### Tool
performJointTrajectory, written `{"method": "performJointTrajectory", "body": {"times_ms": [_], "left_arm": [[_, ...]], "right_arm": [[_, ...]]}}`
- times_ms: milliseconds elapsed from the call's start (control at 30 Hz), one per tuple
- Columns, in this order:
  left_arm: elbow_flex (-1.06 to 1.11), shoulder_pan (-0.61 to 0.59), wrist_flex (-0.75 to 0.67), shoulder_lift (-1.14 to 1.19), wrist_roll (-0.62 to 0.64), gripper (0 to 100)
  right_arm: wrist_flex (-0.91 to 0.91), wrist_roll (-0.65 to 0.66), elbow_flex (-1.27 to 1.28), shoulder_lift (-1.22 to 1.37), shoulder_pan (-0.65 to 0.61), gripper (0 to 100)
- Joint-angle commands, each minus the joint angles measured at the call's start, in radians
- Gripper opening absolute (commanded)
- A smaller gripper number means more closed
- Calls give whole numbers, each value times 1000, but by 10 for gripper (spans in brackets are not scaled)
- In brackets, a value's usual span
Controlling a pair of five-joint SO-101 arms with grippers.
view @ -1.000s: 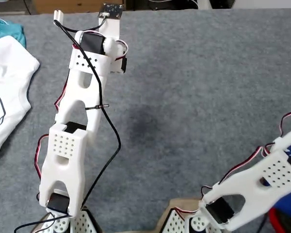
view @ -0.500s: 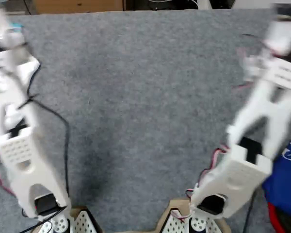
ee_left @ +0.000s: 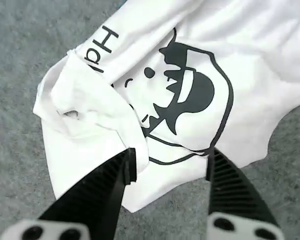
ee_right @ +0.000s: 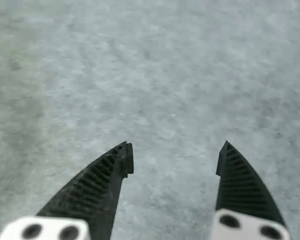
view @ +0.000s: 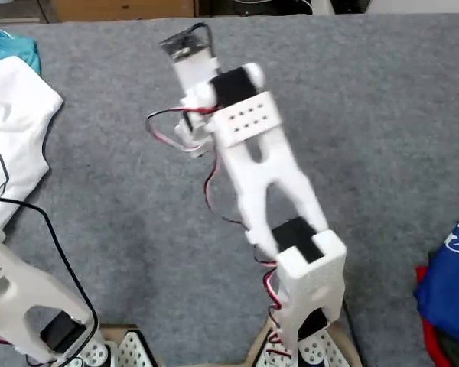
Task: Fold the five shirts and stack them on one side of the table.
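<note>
White shirt (ee_left: 240, 55): looks limp, light, likely to bunch; pinch a hem corner. Left pincer (ee_left: 171, 152) part open above it, right pincer (ee_right: 175, 145) open, empty.

The right arm (view: 245, 118) slants across the middle of the desk (view: 382, 115), barring the way there; bare desk lies free to its right; the white shirt (view: 11, 130) and teal shirt (view: 15, 46) fill the left edge; a blue shirt (view: 451, 283) sits at the right edge; the right tool (ee_right: 175, 155) hangs spread over bare desk.
</note>
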Motion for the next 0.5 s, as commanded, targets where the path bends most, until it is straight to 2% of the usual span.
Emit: {"method": "performJointTrajectory", "body": {"times_ms": [0,200,367,467], "left_arm": [[3,-43,-40,65,12,278],[2,-144,-40,219,-41,278],[11,-203,-34,248,-37,278],[54,-204,-37,263,-41,223]], "right_arm": [[-12,-17,-5,-39,-56,270],[28,-17,-2,38,-64,270],[28,-17,-2,88,-64,268],[28,-17,-4,114,-64,268]]}}
